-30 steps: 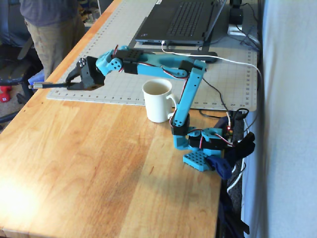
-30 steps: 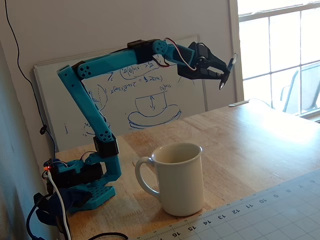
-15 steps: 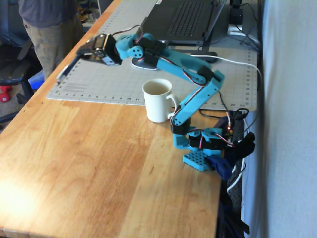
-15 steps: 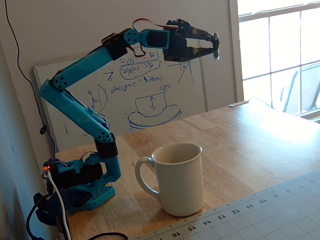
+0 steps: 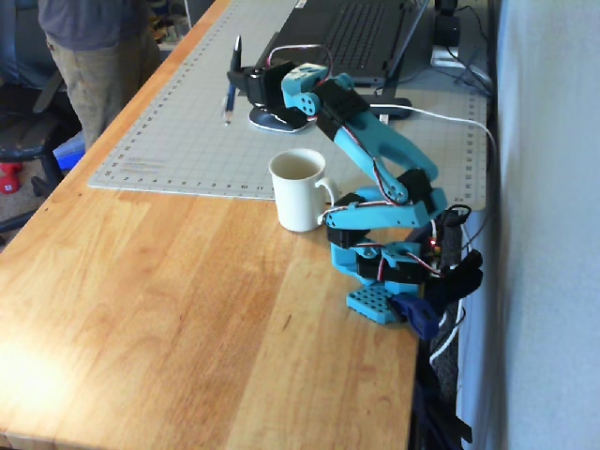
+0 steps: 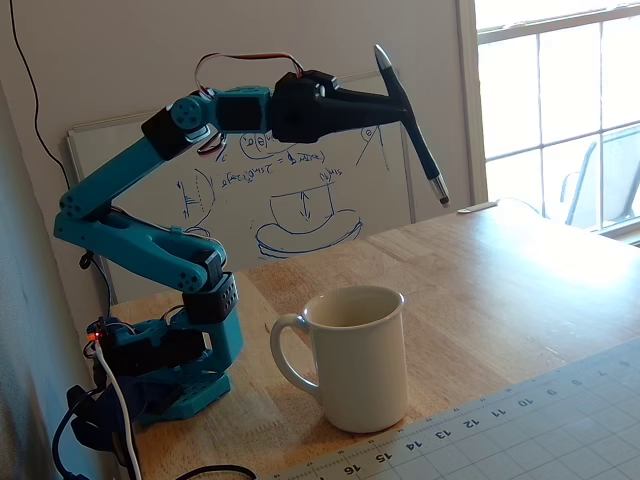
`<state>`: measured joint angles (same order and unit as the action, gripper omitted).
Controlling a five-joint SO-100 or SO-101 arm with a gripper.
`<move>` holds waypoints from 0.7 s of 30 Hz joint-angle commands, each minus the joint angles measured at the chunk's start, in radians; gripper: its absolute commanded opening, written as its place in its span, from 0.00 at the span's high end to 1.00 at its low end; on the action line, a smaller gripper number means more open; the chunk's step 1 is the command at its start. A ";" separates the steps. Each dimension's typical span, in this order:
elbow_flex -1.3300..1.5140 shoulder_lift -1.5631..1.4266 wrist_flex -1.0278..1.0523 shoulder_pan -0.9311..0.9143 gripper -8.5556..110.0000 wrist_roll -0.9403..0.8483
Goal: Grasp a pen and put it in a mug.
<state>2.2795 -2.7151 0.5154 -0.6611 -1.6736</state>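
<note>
High fixed view. Arm (image 5: 375, 155) folded back over its base (image 5: 380, 272), forearm raised and reaching out over the grey cutting mat (image 5: 187, 141). Claw (image 5: 246, 80) is black, up in the air, clamped on the pen (image 5: 231, 80). Pen stands nearly upright at the claw's outer end, held near its upper half, clicker end pointing down toward the mat, clear of the surface. Mug (image 5: 299, 190) sits on the wooden table (image 5: 169, 309) at the mat's near edge, just beside the arm's base, handle turned toward the base. Pen is up and to the left of the mug in this view, not over its mouth. Laptop (image 5: 342, 37) at the far end of the mat. A person (image 5: 89, 47) stands at the table's left edge; only torso and legs show.

Low fixed view. Claw (image 6: 385, 98) reaches to the right, level, fingers closed on the pen (image 6: 412, 125). Grip lies on the pen's upper part; most of the shaft hangs below the claw, tilted, lower end with silver band slanting down and to the right. Mug (image 6: 353, 355) in the foreground on the table (image 6: 500, 290), upright, handle to the left; pen well above it and off to the right. Whiteboard (image 6: 270, 200) with sketches leans against the wall behind the arm (image 6: 130, 230).
</note>
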 commanded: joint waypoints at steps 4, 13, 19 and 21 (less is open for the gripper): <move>0.043 -0.173 -0.014 -0.071 0.92 -0.311; 0.282 -0.416 -0.009 -0.152 0.92 -0.347; 0.439 -0.538 -0.009 -0.155 0.92 -0.337; 0.454 -0.551 0.003 -0.155 0.92 -0.334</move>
<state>2.7351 -3.2306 0.5154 -0.8069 -2.0095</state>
